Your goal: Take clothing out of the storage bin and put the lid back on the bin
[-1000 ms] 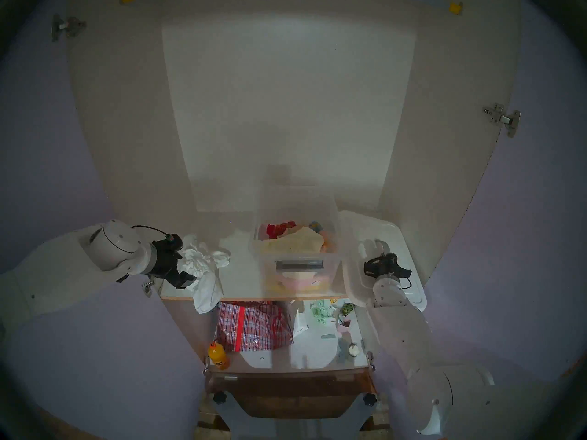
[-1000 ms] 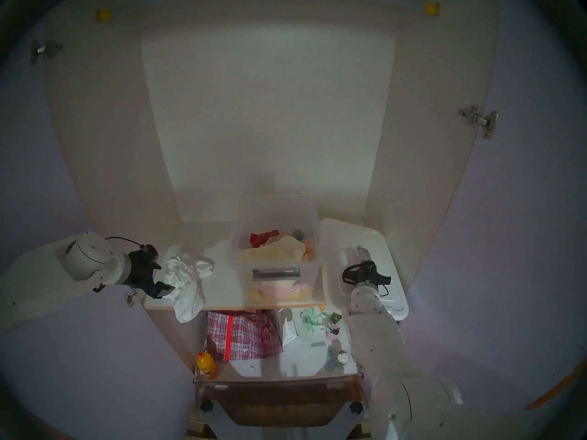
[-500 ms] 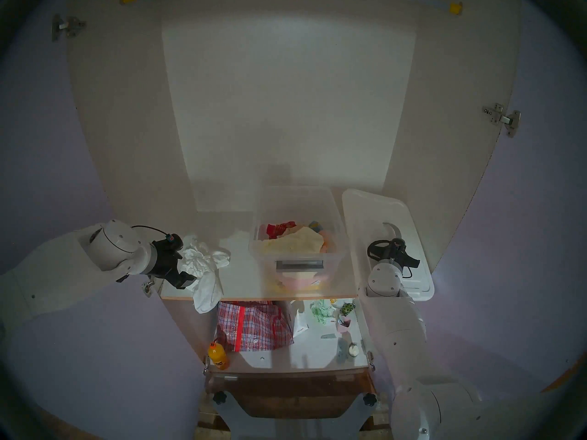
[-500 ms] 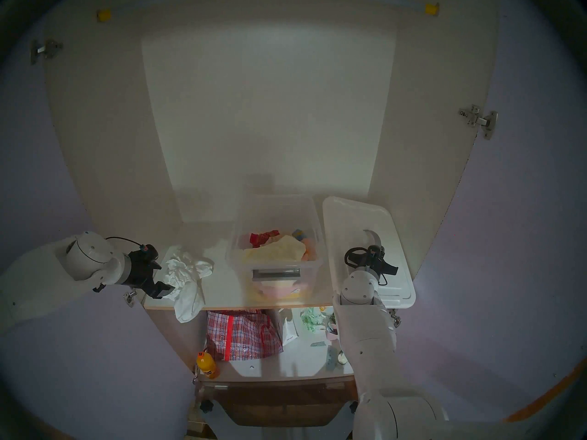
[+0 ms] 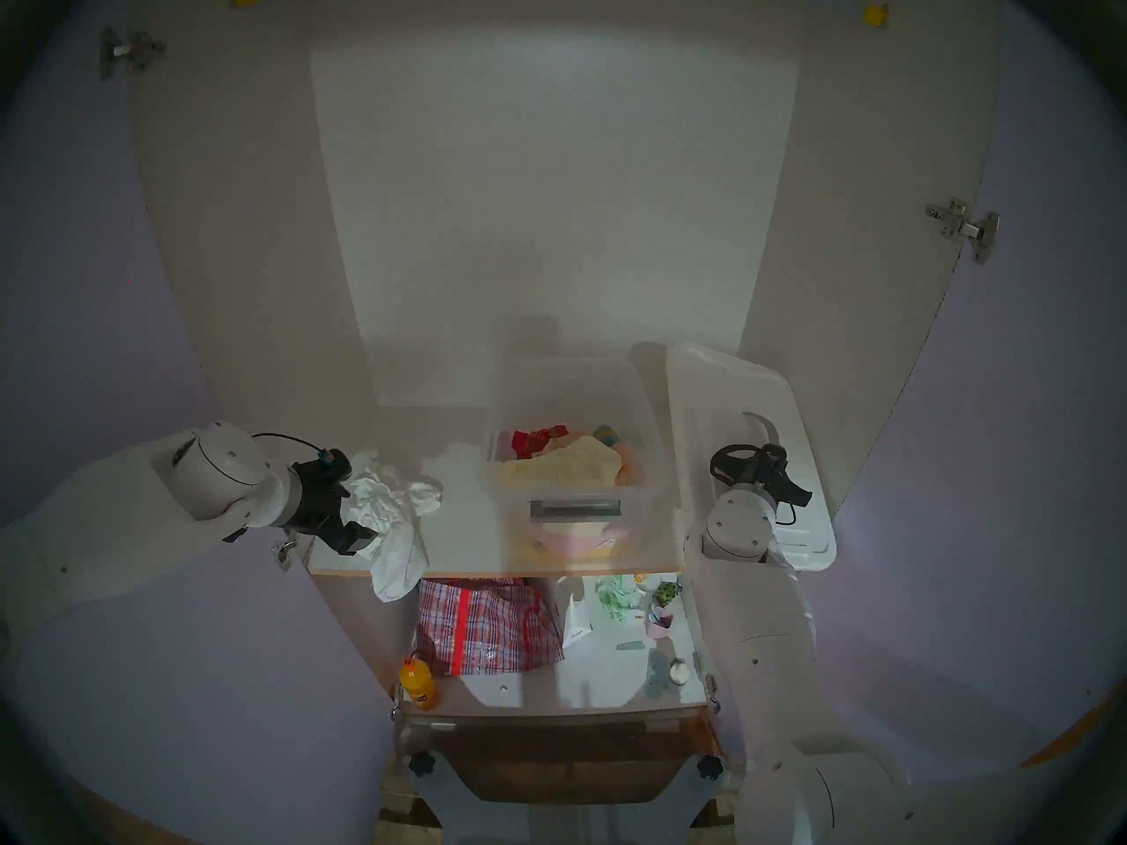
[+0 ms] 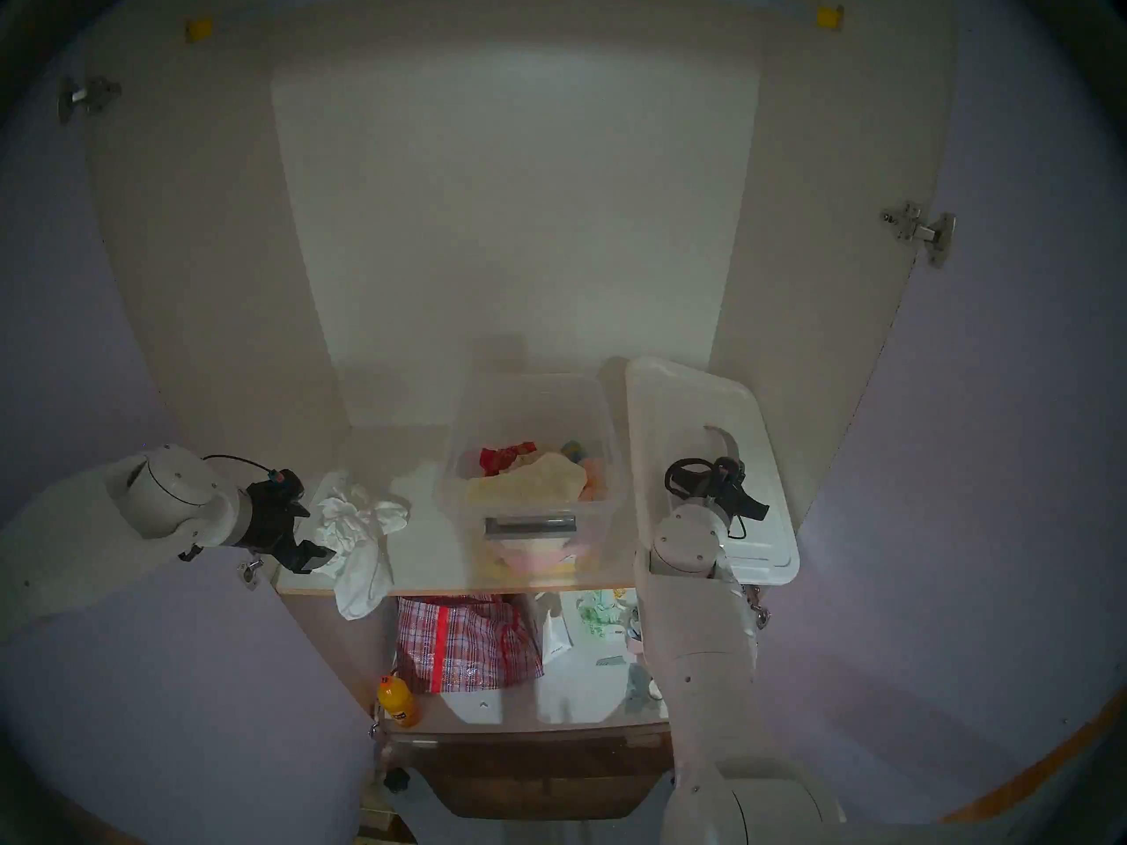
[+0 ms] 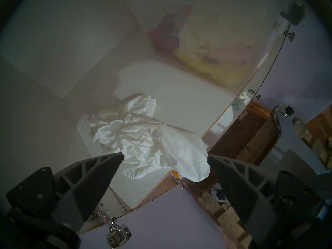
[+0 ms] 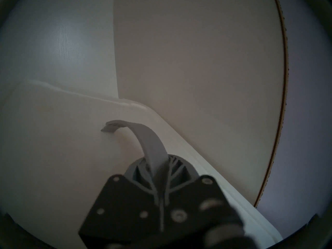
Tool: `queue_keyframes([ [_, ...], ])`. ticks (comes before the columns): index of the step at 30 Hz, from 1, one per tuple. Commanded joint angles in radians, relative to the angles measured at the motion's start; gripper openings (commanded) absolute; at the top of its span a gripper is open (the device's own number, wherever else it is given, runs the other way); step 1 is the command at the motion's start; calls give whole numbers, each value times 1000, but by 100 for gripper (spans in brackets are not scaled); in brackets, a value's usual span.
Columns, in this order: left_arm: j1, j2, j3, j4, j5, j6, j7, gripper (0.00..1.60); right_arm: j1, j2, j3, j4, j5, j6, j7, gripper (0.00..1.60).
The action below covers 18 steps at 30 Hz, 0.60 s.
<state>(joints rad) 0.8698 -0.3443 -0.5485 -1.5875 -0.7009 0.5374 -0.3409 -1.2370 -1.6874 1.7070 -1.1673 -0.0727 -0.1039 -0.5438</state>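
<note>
The clothing (image 7: 143,140), a thin white wrinkled garment, lies bunched on the glossy white shelf (image 5: 463,539) directly ahead of the left gripper (image 7: 164,159), one fold drooping over the shelf's front edge. That gripper's dark ribbed fingers (image 7: 100,169) stand wide apart on either side of the cloth, holding nothing.

Well beyond the garment from that gripper sits the storage bin (image 5: 573,459), a clear rectangular plastic tub with a grey bar handle on its front wall. Inside lie a pale yellow cloth (image 5: 567,462), a red fabric piece (image 5: 536,441) and pink and orange pieces.

The lid (image 5: 741,447), smooth white plastic with rounded corners and a stepped rim, is to the bin's right. The right gripper (image 8: 158,173) is closed on the lid's grey handle strip (image 8: 143,139), which arches up between its fingers.
</note>
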Motion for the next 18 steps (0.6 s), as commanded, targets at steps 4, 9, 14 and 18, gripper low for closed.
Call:
queue_keyframes([
  [4,-24,5,-20,-8,0,-7,-4,160,-13,-33,-8,-173,40,91,13,0],
  [9,-24,5,-20,-8,0,-7,-4,160,-65,-5,-86,-283,68,157,40,0],
  [14,-24,5,-20,-8,0,-7,-4,160,-149,39,-231,-416,113,231,-35,0],
  [18,-24,5,-20,-8,0,-7,-4,160,-191,56,-315,-474,109,258,-120,0],
])
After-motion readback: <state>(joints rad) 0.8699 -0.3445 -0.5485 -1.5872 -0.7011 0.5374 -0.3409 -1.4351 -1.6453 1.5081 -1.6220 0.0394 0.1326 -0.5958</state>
